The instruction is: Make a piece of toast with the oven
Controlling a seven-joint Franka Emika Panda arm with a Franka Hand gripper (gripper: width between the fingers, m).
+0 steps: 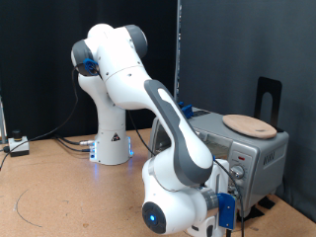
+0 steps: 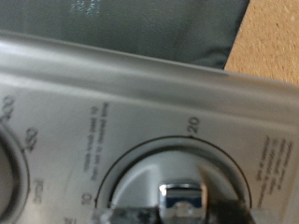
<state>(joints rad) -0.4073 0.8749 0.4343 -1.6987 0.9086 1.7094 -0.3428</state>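
We have the tool (image 2: 192,207) pressed up against the oven (image 1: 259,153), right at a round timer knob (image 2: 182,198) on its brushed silver control panel. Whether its fingers grip the chrome knob we cannot tell. A round wooden plate (image 1: 250,125) rests on the oven's top. The piece of toast is not visible.

a black curtain backdrop (image 1: 39,59) hangs behind everything. below the curtain spreads a brown particle-board tabletop (image 1: 59,193), lit evenly. thin dark cables (image 1: 54,128) trail across the board near the curtain's foot.
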